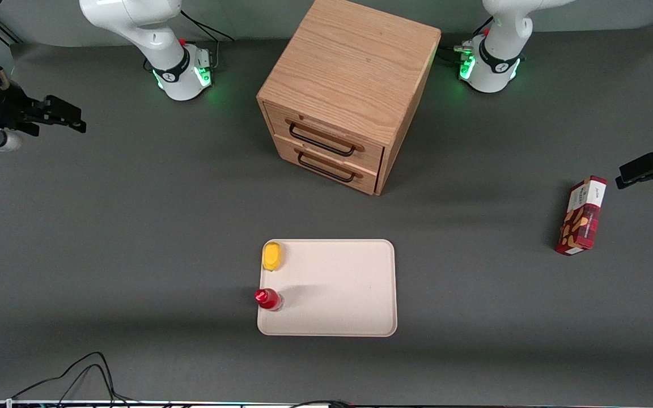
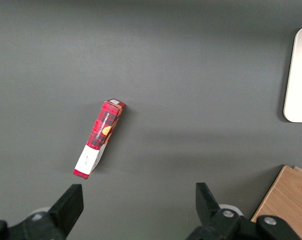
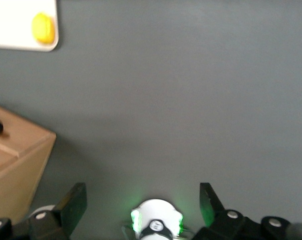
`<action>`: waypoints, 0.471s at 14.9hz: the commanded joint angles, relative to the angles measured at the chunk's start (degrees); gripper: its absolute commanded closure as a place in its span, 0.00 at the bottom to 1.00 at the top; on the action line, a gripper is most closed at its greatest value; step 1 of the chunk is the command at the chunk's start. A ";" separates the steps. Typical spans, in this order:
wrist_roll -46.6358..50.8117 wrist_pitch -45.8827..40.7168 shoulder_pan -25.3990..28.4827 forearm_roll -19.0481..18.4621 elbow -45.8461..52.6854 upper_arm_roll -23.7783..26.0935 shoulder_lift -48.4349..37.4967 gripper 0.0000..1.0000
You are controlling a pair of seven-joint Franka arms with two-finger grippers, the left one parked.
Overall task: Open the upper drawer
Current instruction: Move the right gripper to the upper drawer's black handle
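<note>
The small oak cabinet [image 1: 349,73] stands in the middle of the table, farther from the front camera than the tray. Its upper drawer [image 1: 332,127] is flush with the cabinet front, and its thin black wire handle [image 1: 321,140] is free. The matching lower drawer [image 1: 326,161] sits just below it, also shut. My right gripper [image 1: 74,118] hangs open and empty above the table, well away from the cabinet toward the working arm's end. In the right wrist view the gripper [image 3: 140,196] has its fingers wide apart, and a corner of the cabinet [image 3: 18,155] shows.
A beige tray [image 1: 355,294] lies nearer the front camera than the cabinet, with a yellow object [image 1: 271,256] and a red bottle [image 1: 268,298] on it. A red plaid box [image 1: 581,215] lies toward the parked arm's end. Cables [image 1: 77,374] trail along the front edge.
</note>
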 commanded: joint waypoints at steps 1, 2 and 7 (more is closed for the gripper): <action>-9.48 -2.28 0.59 -0.09 5.28 2.07 4.33 0.00; -11.59 -3.24 0.33 0.08 6.69 4.09 5.30 0.00; -29.62 -3.51 0.51 16.83 9.51 6.30 10.73 0.00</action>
